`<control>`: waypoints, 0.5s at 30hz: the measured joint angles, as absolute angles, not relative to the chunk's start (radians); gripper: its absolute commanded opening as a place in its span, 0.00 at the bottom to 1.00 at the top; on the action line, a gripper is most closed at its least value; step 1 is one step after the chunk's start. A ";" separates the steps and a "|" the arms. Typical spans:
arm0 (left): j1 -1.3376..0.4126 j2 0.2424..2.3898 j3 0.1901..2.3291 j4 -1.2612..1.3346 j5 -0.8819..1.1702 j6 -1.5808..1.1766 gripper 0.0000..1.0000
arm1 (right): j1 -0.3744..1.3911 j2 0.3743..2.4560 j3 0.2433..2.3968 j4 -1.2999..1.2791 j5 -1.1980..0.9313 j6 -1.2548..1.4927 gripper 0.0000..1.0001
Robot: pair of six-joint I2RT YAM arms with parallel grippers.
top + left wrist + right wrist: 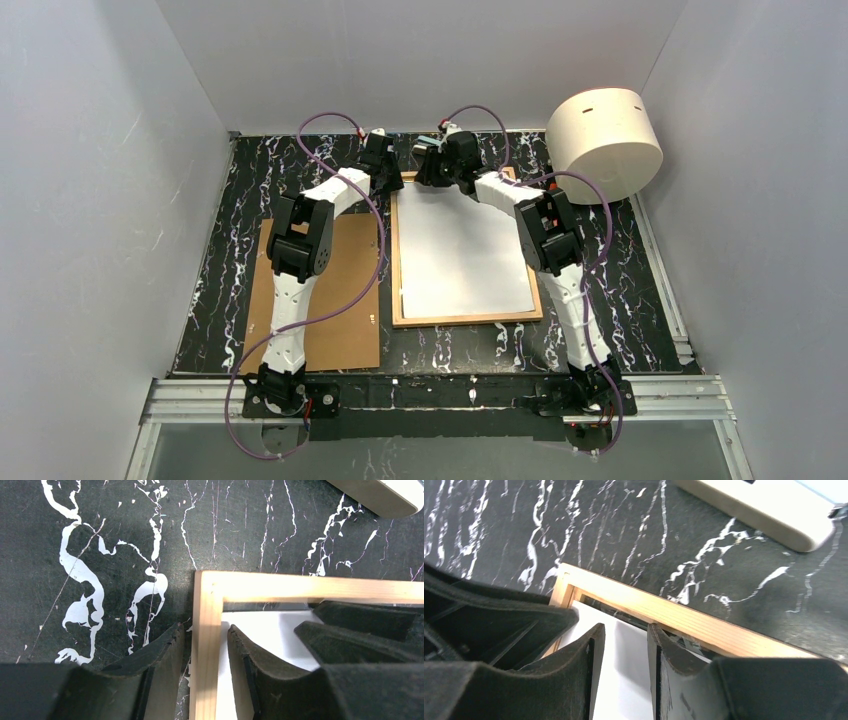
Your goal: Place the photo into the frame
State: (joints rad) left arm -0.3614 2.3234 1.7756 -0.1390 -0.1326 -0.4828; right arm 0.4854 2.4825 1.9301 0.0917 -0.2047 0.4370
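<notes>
Photo, top view: lies white back up (465, 250) inside the frame (470, 319), in the middle of the black marbled tabletop (450, 350).
Cardboard, top view: a brown cardboard sheet (345, 330) lies flat just left of the frame, partly under the left arm (300, 250).
Tub, top view: a cream round tub (605, 140) sits at the far right corner, apart from the frame.
Both jaws, top view: the left jaws are down at the frame's far-left corner and the right jaws just beside them on the far edge (too small here to read their gap).
Left jaws, left wrist view: open and straddling the frame's left rail (205, 680). One finger (160, 670) is outside over the tabletop (100, 530), the other (250, 675) inside over the photo (270, 627). A thin gap shows on each side of the rail.
Right jaws, right wrist view: open with nothing between them. The fingers (589, 670) point down over the photo (621, 680), just inside the far rail (684, 617). Whether the tips touch the paper I cannot tell.
Small cream-and-blue object, right wrist view: its cream edge (764, 510) shows beyond the frame.
</notes>
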 measured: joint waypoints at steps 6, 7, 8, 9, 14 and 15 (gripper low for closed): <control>-0.361 2.323 1.775 -0.140 -0.137 -0.483 0.35 | 0.480 2.479 1.921 0.103 -0.090 0.422 0.45; -0.361 2.323 1.774 -0.139 -0.137 -0.483 0.35 | 0.477 2.474 1.915 0.103 -0.080 0.420 0.45; -0.361 2.323 1.774 -0.139 -0.138 -0.483 0.35 | 0.473 2.469 1.911 0.101 -0.071 0.417 0.45; -0.361 2.323 1.774 -0.139 -0.139 -0.483 0.34 | 0.470 2.464 1.906 0.101 -0.062 0.414 0.45; -0.361 2.323 1.774 -0.139 -0.138 -0.483 0.36 | 0.445 2.441 1.900 0.054 -0.051 0.393 0.46; -0.361 2.323 1.774 -0.139 -0.134 -0.483 0.37 | 0.439 2.437 1.900 0.044 -0.054 0.388 0.47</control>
State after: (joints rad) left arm -0.3611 2.3234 1.7737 -0.1394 -0.1345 -0.4831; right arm 0.4385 2.4371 1.8996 0.0444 -0.0544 0.3882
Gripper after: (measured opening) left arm 0.349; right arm 0.458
